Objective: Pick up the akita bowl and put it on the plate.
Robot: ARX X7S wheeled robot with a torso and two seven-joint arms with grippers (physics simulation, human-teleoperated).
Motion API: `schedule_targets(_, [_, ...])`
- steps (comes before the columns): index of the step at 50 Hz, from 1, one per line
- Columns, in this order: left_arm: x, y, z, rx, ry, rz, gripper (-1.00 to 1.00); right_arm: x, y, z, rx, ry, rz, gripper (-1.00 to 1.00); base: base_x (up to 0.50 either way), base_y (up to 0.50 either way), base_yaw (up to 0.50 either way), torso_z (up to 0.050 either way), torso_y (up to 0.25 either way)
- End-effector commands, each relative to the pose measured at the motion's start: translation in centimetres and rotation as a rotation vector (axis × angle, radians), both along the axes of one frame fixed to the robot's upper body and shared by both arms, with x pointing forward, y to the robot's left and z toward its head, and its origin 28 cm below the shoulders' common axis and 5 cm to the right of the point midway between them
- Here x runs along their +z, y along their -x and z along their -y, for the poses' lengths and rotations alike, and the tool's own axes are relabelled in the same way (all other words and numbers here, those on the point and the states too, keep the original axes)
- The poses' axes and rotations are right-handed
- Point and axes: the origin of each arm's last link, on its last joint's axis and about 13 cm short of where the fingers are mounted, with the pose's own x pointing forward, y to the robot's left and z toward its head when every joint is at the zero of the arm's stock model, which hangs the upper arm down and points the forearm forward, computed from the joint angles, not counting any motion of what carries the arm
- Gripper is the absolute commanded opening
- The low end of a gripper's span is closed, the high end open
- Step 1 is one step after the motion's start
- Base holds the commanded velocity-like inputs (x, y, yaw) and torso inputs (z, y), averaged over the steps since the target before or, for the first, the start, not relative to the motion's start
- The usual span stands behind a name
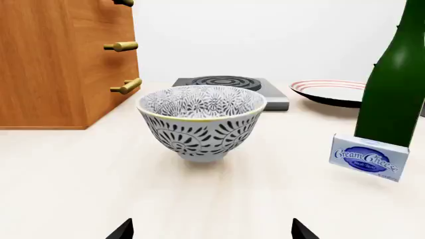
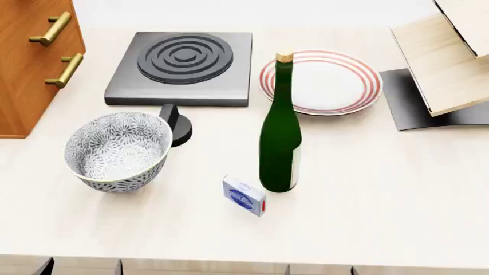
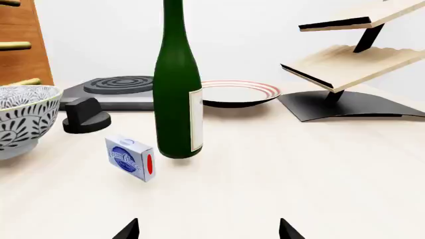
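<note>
On the counter (image 2: 397,189), the akita bowl (image 2: 117,150) is set at the left, before the burner (image 2: 182,67) and beside the cabinet (image 2: 31,57). A knob (image 2: 175,124) lies between bowl and burner. The plate (image 2: 328,81) is placed right of the burner, the wine bottle (image 2: 280,140) before it, the cream cheese box (image 2: 244,196) just before the bottle, and a wooden rack (image 2: 443,63) at the far right

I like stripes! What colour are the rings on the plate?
Red rings on a white plate, clearest in the head view.
</note>
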Motion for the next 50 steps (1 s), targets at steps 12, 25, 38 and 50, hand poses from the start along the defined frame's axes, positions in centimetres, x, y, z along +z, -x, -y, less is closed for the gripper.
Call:
schedule_targets(12, [0.4,0.2,0.1,-0.009,0.009,0.01,1.0,0.7,0.3,-0.1,-0.005,-0.003,0.023,1.0,0.0,0.0,0.0,0.0,0.0])
schedule_targets(25, [2.0,0.8,0.5,-0.017,-0.027,0.073,1.0,2.2,1.1,-0.4,0.013,0.007,0.07,1.0,0.0,0.0,0.0,0.0,0.0])
schedule_targets(38, [7.8,3.4,0.3,0.017,-0.109,0.34,1.0,7.1,4.1,-0.7,0.02,0.037,0.261,1.0,0.0,0.0,0.0,0.0,0.0])
schedule_targets(50, [11.7,6.3,0.5,0.022,-0.148,0.491,1.0,10.8,7.4,-0.9,0.025,0.07,0.42,1.0,0.0,0.0,0.0,0.0,0.0])
